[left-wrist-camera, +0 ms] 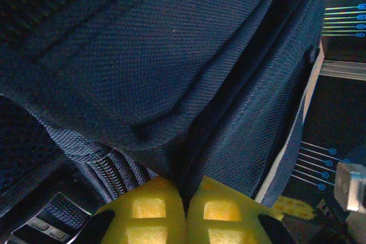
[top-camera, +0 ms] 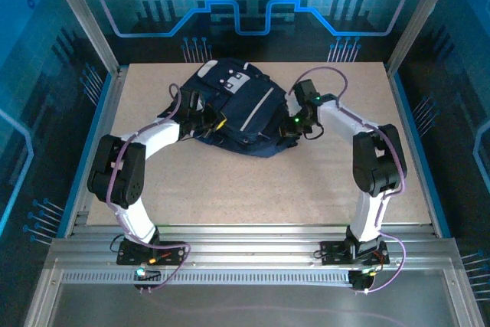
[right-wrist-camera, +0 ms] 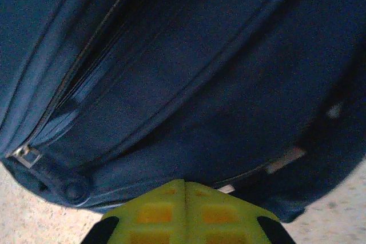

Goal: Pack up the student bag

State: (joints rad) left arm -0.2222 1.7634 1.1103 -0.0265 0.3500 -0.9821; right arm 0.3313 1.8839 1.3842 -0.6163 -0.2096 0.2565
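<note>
white shells and black joints on the left arm (top-camera: 122,178) and right arm (top-camera: 375,162), purple cables (top-camera: 325,73) along them, a green light (top-camera: 294,121) at one wrist. left claw (left-wrist-camera: 186,212) and right claw (right-wrist-camera: 184,210) have yellow gridded fingers (left-wrist-camera: 148,212).

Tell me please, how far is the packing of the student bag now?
Done, it seems: the student bag lies alone on the table, looking filled. In hand: the left gripper and right gripper, both shut, are at its opposite sides, against the fabric. Left: I cannot tell whether its zips are fully closed.
</note>
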